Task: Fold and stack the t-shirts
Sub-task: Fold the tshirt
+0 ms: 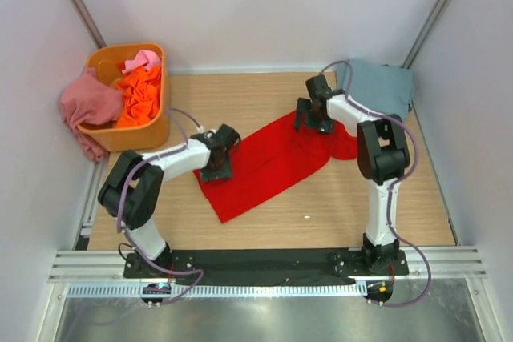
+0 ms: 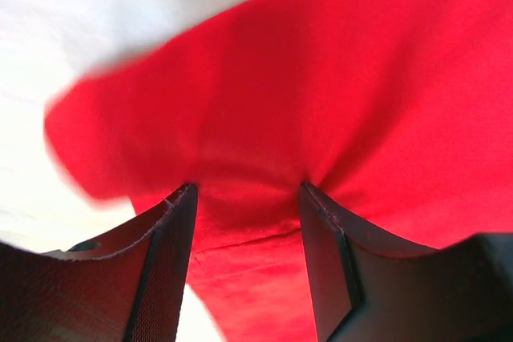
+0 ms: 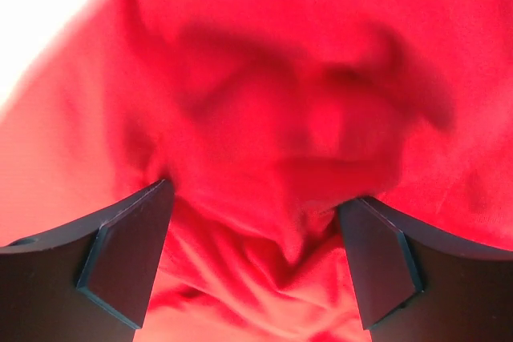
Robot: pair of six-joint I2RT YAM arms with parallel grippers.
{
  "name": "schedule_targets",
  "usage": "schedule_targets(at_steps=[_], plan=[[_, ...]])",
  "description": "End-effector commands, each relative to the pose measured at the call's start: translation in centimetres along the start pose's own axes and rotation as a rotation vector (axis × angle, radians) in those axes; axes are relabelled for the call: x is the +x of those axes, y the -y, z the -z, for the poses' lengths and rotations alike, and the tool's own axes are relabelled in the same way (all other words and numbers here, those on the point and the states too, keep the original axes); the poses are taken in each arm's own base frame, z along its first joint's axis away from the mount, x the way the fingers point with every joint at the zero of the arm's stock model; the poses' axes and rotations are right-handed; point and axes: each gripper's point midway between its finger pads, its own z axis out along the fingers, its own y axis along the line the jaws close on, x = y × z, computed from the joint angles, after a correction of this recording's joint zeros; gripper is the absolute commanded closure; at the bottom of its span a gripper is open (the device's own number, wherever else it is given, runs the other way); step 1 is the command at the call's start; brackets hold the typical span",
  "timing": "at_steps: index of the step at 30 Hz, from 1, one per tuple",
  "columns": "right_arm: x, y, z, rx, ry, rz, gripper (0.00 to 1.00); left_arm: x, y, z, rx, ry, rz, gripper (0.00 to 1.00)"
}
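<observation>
A bright red t-shirt (image 1: pixel 268 164) lies spread slantwise across the wooden table (image 1: pixel 337 206). My left gripper (image 1: pixel 218 162) is down on its near left end. In the left wrist view the left gripper (image 2: pixel 247 188) is open, its fingertips (image 2: pixel 180 202) pressed into the red t-shirt (image 2: pixel 321 78), which puckers between them. My right gripper (image 1: pixel 313 118) is on the shirt's far right end. In the right wrist view the right gripper (image 3: pixel 256 198) stands wide open over bunched red t-shirt cloth (image 3: pixel 280 118). A grey-blue t-shirt (image 1: pixel 381 86) lies at the back right.
An orange plastic tub (image 1: pixel 140 135) stands at the back left, holding an orange shirt (image 1: pixel 143 95) and a pink one (image 1: pixel 144 59). A dusty rose shirt (image 1: pixel 86 106) hangs over its left wall. White walls close in the table on three sides.
</observation>
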Motion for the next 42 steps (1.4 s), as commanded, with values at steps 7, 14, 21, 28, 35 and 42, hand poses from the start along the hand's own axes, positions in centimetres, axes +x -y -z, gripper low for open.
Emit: schedule_targets(at_steps=[7,14,21,28,35,42], plan=[[-1.2,-15.2,-3.2,-0.398,-0.088,0.334,0.09,18.2,8.8,4.8,0.188,-0.222,-0.150,0.43],[-2.5,-17.8,-4.5,-0.387,-0.010,0.434,0.04,21.5,15.2,7.5,0.242,-0.222,-0.346,0.42],[-6.7,-17.5,-3.0,-0.312,0.140,0.453,0.00,20.3,14.8,13.5,0.317,-0.173,-0.316,0.39],[-10.1,-14.9,-3.5,-0.230,0.197,0.251,0.00,19.0,9.7,19.3,0.290,-0.055,-0.262,0.36],[-9.5,-16.1,3.3,-0.330,0.272,0.221,0.00,15.3,5.3,19.6,0.259,0.131,-0.215,0.32],[-6.6,-18.7,3.6,-0.382,0.229,0.228,0.00,12.6,5.7,18.9,0.144,0.238,-0.318,0.32]])
